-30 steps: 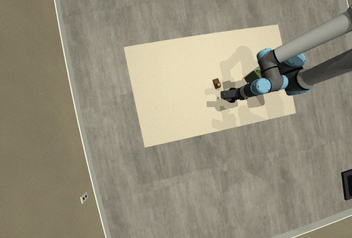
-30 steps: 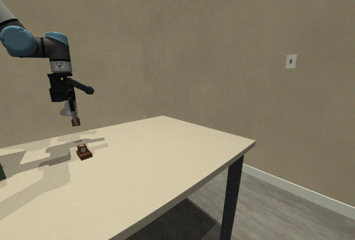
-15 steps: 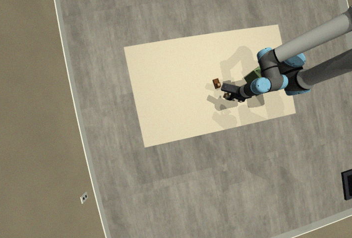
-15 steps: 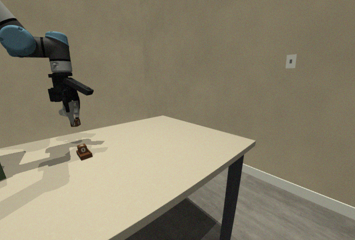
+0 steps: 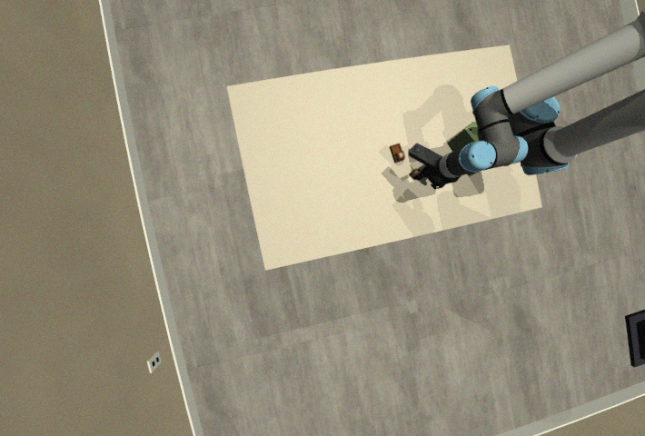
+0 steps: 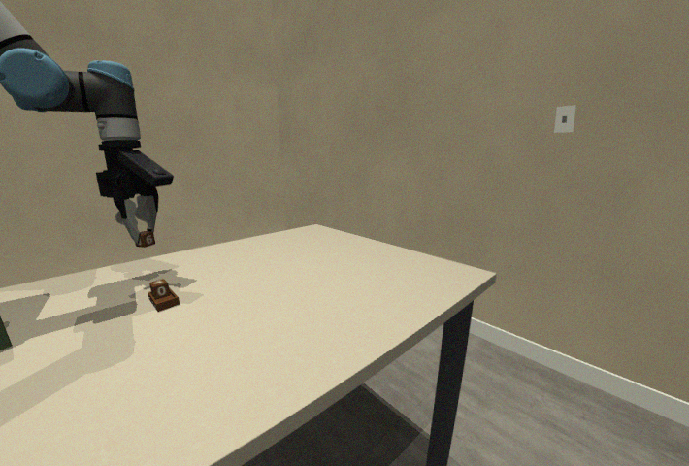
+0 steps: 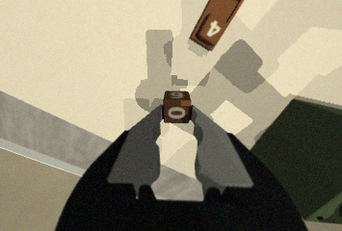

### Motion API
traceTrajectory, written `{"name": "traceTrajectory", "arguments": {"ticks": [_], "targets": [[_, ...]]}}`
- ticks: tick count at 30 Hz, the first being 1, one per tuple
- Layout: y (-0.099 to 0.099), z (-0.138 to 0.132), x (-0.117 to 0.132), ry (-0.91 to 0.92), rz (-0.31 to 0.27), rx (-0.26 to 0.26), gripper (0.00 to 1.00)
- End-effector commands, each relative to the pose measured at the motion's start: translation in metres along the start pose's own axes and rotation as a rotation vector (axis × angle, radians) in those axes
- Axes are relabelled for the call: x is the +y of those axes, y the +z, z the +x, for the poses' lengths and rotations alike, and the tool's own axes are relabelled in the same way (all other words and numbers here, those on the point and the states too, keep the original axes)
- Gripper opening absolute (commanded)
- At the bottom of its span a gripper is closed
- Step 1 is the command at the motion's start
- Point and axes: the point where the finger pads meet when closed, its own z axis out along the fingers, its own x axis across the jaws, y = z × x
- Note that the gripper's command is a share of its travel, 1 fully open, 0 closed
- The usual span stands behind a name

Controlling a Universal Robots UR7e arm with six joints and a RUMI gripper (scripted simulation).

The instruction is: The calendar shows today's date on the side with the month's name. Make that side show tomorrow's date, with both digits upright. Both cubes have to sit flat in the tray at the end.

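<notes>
Cube [image 6: 146,238] [image 7: 176,107] pinched between the tips of my jaws [image 5: 416,174] [image 6: 144,235], held in the air above the tabletop [image 5: 328,159] [image 6: 279,318] [image 7: 58,58]; in my wrist view 1 of its faces reads 0; the tray [image 5: 392,146] [image 6: 164,302] [image 7: 231,11] sits on the tabletop, below my jaws and off to 1 side, apart from them; the other cube [image 5: 400,154] [image 6: 159,288] [image 7: 213,29] is at the tray, showing a 0 in the exterior view and a 4 in my wrist view.
</notes>
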Motion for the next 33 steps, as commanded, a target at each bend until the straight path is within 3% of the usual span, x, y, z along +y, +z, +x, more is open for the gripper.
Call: {"name": "traceTrajectory", "arguments": {"ticks": [1,18,33], "targets": [[-0.0003,0.0017,-0.0008,0.104,0.004,0.002,0.1],[-0.0004,0.0066,-0.0016,0.34,0.004,0.001,0.1],[-0.0004,0.0087,-0.0017,0.444,0.004,0.001,0.1]]}}
